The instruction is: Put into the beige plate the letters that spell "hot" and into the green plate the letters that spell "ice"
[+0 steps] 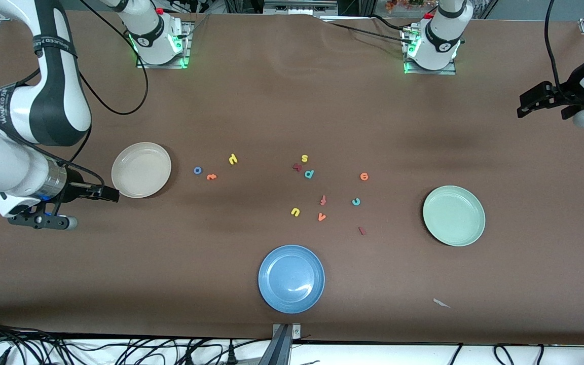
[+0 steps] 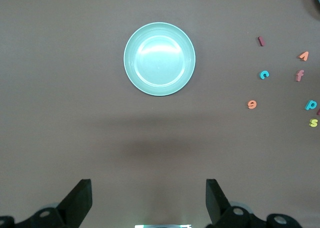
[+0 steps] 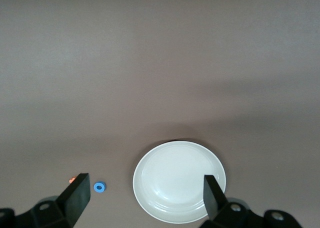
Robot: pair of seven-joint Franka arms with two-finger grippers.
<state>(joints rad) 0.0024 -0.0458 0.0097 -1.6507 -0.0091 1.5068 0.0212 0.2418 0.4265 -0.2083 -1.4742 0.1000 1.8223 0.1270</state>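
Observation:
The beige plate (image 1: 141, 170) (image 3: 179, 181) lies toward the right arm's end, with nothing in it. Beside it lie the blue o (image 1: 197, 170) (image 3: 99, 187), orange t (image 1: 211, 177) and yellow h (image 1: 232, 159). The green plate (image 1: 453, 215) (image 2: 159, 58), also bare, lies toward the left arm's end. Orange e (image 1: 364, 176) (image 2: 252, 104), teal c (image 1: 356, 202) (image 2: 264, 74) and dark red i (image 1: 362, 230) (image 2: 261, 41) lie on the table near it. My right gripper (image 1: 103, 193) (image 3: 145, 198) hangs open by the beige plate's rim. My left gripper (image 1: 526, 104) (image 2: 148, 198) hangs open over the table's end, holding nothing.
A blue plate (image 1: 291, 278) lies near the front edge. Mid-table lie a yellow s (image 1: 304, 158), a teal p (image 1: 309, 174), a red-orange f (image 1: 323, 200), a yellow u (image 1: 295, 212), an orange v (image 1: 321, 217) and another dark red letter (image 1: 297, 167).

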